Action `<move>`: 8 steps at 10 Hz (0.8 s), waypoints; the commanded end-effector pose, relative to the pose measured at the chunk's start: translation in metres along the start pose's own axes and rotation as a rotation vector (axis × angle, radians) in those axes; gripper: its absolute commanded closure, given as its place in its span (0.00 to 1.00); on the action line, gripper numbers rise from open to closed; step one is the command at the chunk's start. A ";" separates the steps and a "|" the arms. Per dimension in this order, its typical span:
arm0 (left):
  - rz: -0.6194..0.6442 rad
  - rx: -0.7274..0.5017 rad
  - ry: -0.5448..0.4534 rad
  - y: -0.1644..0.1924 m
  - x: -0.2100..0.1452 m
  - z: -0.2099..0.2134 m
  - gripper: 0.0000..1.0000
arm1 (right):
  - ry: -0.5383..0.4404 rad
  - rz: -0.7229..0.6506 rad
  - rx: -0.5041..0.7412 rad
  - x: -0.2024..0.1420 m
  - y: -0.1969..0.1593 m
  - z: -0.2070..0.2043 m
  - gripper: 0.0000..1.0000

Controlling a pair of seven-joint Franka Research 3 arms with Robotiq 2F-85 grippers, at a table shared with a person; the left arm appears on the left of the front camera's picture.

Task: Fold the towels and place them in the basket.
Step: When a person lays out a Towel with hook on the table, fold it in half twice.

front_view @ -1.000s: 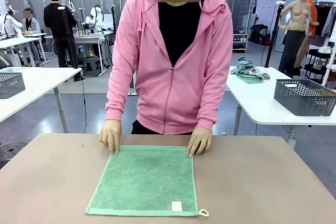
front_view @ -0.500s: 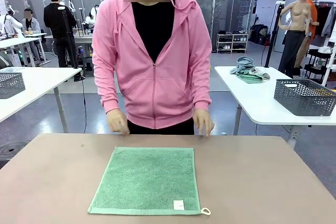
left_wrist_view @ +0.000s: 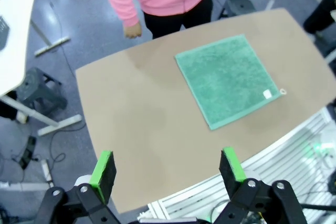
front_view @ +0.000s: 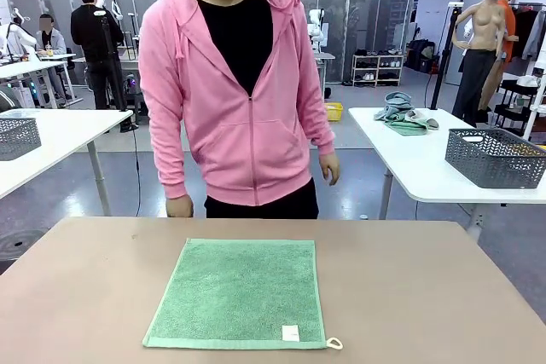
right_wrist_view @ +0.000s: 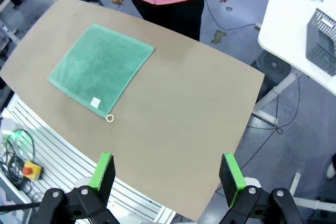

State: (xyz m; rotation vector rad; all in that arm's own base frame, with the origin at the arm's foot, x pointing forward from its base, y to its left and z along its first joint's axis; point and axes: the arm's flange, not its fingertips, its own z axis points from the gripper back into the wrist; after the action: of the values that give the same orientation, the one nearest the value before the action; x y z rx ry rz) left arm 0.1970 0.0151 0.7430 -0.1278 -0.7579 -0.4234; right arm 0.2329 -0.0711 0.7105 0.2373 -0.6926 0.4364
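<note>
Brown surface carries the mint green towel flat and unfolded at its middle, left claw and right claw high above, both wide and empty, so no folding looks begun.

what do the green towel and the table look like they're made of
Towel: looks like terry cloth, probably cotton; matte nubby pile, flat woven hem, white label and cord loop. Table: smooth matte brown-beige top, likely laminate; no grain shows, so that's a guess.

A person in pink stands behind the brown table.
</note>
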 end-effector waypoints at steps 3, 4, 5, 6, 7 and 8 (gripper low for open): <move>-0.372 -0.091 0.103 -0.052 -0.008 -0.021 0.00 | 0.161 0.417 -0.033 0.004 0.062 -0.043 0.00; -0.469 -0.089 0.138 -0.063 -0.014 -0.036 0.00 | 0.230 0.512 0.012 0.001 0.080 -0.067 0.00; -0.570 -0.090 0.175 -0.075 -0.018 -0.055 0.00 | 0.296 0.619 0.021 -0.006 0.099 -0.093 0.00; -0.615 -0.116 0.224 -0.086 -0.025 -0.077 0.00 | 0.322 0.688 0.062 -0.013 0.116 -0.115 0.00; -0.675 -0.141 0.260 -0.095 -0.033 -0.101 0.00 | 0.375 0.790 0.070 -0.024 0.133 -0.141 0.00; -0.722 -0.150 0.283 -0.101 -0.040 -0.116 0.00 | 0.401 0.843 0.116 -0.036 0.146 -0.158 0.00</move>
State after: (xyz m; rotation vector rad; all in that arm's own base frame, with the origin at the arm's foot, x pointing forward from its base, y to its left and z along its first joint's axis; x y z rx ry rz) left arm 0.1977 -0.0955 0.6366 0.0394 -0.4679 -1.1068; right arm 0.2279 0.1022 0.5883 -0.0196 -0.3360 1.2085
